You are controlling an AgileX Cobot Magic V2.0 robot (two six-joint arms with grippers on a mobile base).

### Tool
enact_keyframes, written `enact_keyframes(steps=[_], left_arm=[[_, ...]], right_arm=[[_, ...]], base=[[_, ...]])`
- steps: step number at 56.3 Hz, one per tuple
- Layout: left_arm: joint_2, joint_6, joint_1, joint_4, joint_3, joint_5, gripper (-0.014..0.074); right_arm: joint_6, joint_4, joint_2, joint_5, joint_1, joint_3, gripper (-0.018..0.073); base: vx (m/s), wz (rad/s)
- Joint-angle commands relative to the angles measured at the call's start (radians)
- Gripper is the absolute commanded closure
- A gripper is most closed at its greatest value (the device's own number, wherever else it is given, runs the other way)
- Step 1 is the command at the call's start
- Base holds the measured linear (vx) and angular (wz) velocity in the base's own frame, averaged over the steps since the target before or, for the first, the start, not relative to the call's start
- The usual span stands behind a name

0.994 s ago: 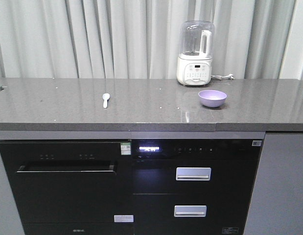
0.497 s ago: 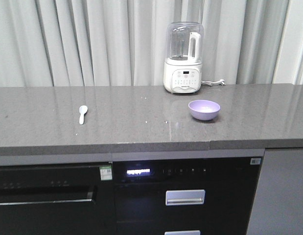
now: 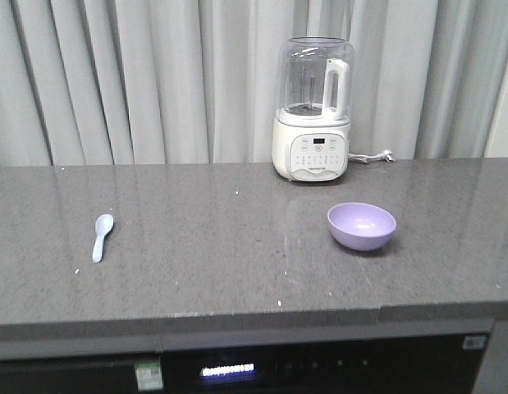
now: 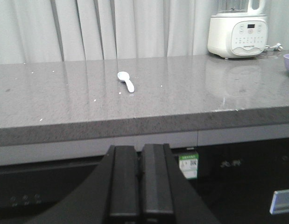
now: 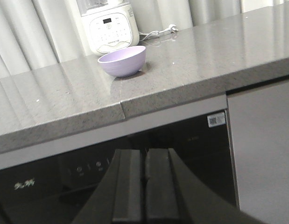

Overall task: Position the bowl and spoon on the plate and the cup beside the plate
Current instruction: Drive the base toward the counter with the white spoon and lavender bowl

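The left fingers (image 4: 123, 182) are pressed together, gripping nothing, short of the table (image 4: 191, 100) edge. The spoon (image 4: 126, 81) lies flat on top, beyond them. The right fingers (image 5: 130, 186) are likewise closed and empty, with the bowl (image 5: 122, 61) upright beyond them, just before a white blender (image 5: 111, 28).

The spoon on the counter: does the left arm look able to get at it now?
Probably yes. The spoon lies alone on the counter; the shut left gripper sits short of the edge and must reach forward first.
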Motion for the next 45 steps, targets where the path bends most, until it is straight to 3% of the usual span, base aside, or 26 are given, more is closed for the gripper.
enact_keyframes(steps=[1,45], left_arm=[[-0.008,-0.001,0.0,-0.006,-0.024,-0.084,0.06],[-0.008,-0.001,0.0,-0.006,-0.024,-0.083,0.06]], right_arm=[[-0.003,-0.012,-0.005,-0.082,-0.008,0.003,0.0568],[-0.003,-0.012,-0.005,-0.082,-0.008,0.003,0.0568]], base=[[0.43,-0.01],[0.4,0.07]])
